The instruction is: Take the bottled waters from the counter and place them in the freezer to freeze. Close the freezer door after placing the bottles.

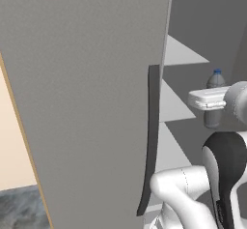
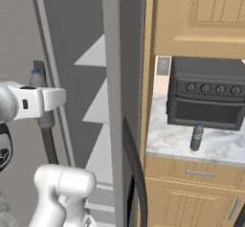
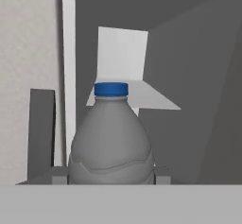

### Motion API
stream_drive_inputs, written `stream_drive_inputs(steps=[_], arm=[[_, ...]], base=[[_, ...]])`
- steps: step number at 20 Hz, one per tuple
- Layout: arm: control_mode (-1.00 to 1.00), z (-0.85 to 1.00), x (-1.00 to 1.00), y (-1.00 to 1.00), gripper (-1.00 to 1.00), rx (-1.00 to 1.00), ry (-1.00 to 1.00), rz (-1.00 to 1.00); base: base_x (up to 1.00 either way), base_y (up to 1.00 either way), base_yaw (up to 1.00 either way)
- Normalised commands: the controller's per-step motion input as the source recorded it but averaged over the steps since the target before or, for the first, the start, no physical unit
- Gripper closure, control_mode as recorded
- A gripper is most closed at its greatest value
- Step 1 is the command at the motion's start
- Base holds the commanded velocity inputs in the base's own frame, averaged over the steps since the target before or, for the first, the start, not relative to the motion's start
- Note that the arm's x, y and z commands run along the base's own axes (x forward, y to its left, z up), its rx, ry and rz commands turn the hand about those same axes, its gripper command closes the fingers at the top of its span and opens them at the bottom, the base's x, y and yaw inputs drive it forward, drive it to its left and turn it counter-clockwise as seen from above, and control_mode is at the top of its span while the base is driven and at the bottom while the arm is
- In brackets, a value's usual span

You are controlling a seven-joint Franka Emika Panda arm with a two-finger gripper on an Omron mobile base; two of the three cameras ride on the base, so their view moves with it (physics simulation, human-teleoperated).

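The end effector [image 1: 212,108] is closed tight on one water bottle [image 1: 214,83]. The bottle stands up straight between the fingers, and its blue cap [image 3: 111,89] pokes up above them. The end effector holds it outside the open freezer [image 1: 193,39], in front of the pale shelves [image 2: 98,53]. The freezer door [image 1: 87,102] is swung wide open on the right, with its dark handle [image 1: 152,136] near the arm. The other water bottle [image 2: 196,137] is far off to the right. It stands on the worktop [image 2: 167,142], just in front of the black toaster oven [image 2: 206,99].
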Motion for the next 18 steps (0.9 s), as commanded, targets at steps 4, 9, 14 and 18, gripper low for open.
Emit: stream_drive_inputs(steps=[4,9,14,18], arm=[[-1.00,0.09,0.02,-0.22,1.00,0.05,-0.04,0.10],[-1.00,0.05,0.23,-0.02,1.00,0.02,0.00,0.03],[-1.00,0.10,0.09,-0.03,1.00,0.10,-0.04,0.00],[-1.00,0.14,0.38,0.02,1.00,0.05,-0.06,0.00]], base=[[0.00,0.00,0.00],[0.00,0.00,0.00],[0.00,0.00,0.00],[0.00,0.00,0.00]])
